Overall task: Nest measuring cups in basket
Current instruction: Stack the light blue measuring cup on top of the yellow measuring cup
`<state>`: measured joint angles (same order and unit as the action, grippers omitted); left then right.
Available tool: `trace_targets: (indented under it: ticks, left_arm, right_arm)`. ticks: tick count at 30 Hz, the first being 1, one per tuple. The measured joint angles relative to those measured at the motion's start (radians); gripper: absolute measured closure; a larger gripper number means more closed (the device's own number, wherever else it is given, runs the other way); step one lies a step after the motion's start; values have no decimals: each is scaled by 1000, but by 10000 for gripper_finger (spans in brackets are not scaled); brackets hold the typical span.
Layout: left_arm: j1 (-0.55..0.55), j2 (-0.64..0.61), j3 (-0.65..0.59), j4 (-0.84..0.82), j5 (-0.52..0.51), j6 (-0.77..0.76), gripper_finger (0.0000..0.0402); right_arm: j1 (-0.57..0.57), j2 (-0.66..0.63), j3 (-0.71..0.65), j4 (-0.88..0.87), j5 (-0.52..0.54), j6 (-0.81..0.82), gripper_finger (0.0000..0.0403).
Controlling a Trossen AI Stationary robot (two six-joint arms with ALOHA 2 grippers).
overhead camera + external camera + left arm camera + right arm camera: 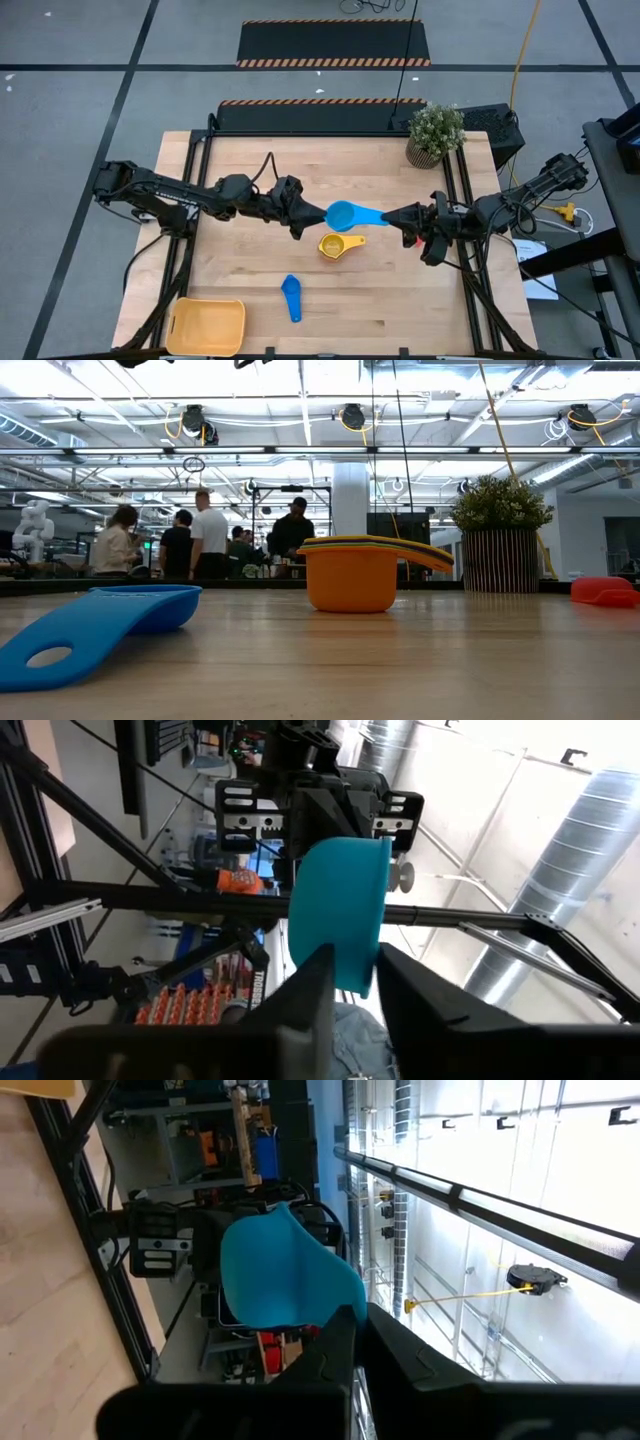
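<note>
a wooden table seen from above, two dark arms meeting over its middle. taking the light blue measuring cup (pixel 342 214) held there as the landmark: to its left, the left gripper (pixel 312 217) has its fingers narrowed around the cup's bowl rim. to its right, the right gripper (pixel 392 215) is clamped shut on the cup's handle. just below the landmark sits an orange-yellow stack of cups (pixel 334 245), their number unclear. further below and slightly left lies one darker blue cup (pixel 291 297), apart from the others. the yellow basket (pixel 207 327) sits far down-left, at the table's front left corner. a potted plant (pixel 434 133) stands up-right, by the far right edge. bare wood surrounds the landmark.
</note>
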<state>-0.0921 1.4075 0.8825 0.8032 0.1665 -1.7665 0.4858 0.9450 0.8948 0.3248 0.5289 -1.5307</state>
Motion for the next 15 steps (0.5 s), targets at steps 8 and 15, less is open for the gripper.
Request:
trace_targets:
  ticks: [8,15]
  left_arm:
    - [0,-2,0,7,-5,22,389]
    - [0,-2,0,7,-37,75,395]
  right_arm:
    - [0,-1,0,0,1,26,403]
    - [1,-1,-1,-5,58,109,388]
